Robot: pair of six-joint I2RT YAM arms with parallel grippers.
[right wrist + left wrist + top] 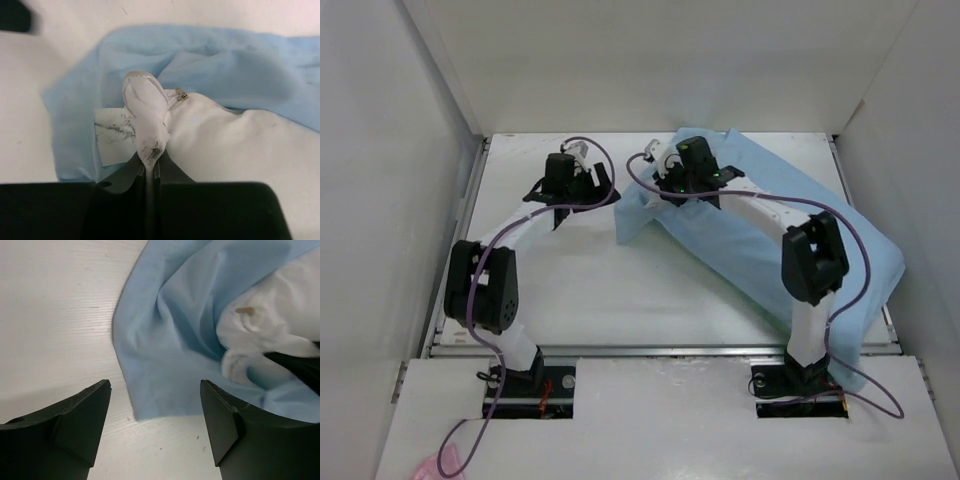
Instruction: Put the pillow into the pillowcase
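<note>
Pinches a pillow (225, 145) corner in the shut right gripper (150, 161) at the pillowcase (725, 250) mouth. Holds the left gripper (155, 390) wide open, empty, mouth near at 3 o'clock, case lying 10 to 4.

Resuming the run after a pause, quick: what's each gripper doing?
Left gripper: open, holding nothing.
Right gripper: closed on a corner of the pillow.

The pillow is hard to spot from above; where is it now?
The pillow lies on the table's right half, mostly covered by the pillowcase; in the right wrist view its white corner sticks out, pinched by the right hand.
</note>
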